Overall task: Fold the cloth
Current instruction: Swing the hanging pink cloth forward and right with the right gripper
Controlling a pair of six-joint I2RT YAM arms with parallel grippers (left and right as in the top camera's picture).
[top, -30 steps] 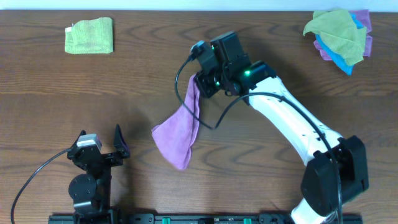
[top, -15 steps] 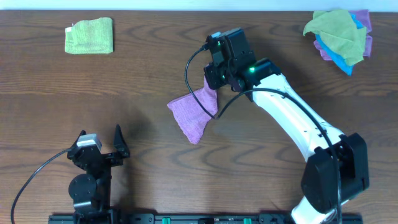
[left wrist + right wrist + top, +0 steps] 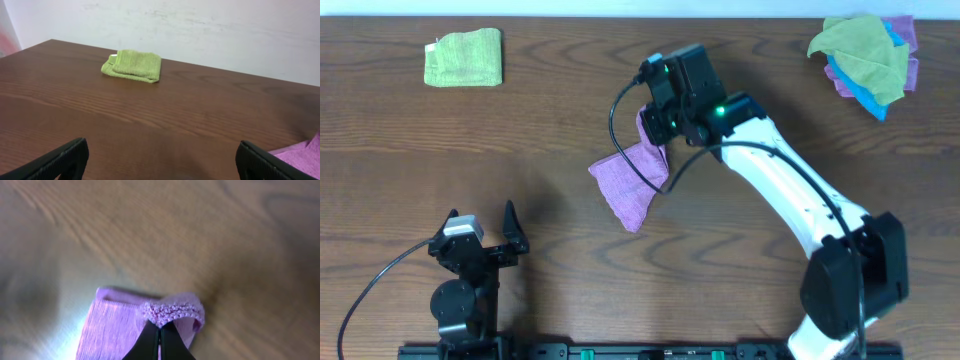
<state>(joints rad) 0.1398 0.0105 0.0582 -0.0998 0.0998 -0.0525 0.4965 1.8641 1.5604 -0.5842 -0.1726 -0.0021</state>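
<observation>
Held the cloth [image 3: 630, 185] by a bunched edge in the right gripper [image 3: 160, 328], with the fingers pressed tight together on the lilac fabric and no gap between them. Kept to the middle of the table [image 3: 400, 150], a little toward the far side. Was raised at the pinched end, under the wrist, and trailed from there toward the near left. Seemed to rest on the wood at its lower part, in a rough four-sided shape with one corner pointing near.

Sat at the near left edge as the left gripper [image 3: 480, 232], with fingers spread wide, nothing between them, and well apart from the cloth. Showed only a purple corner at the right edge of the left wrist view.

Noted a folded yellow-green cloth [image 3: 465, 57] at the far left corner. Noted a loose pile [image 3: 865, 55] of green, blue and purple cloths at the far right corner.
</observation>
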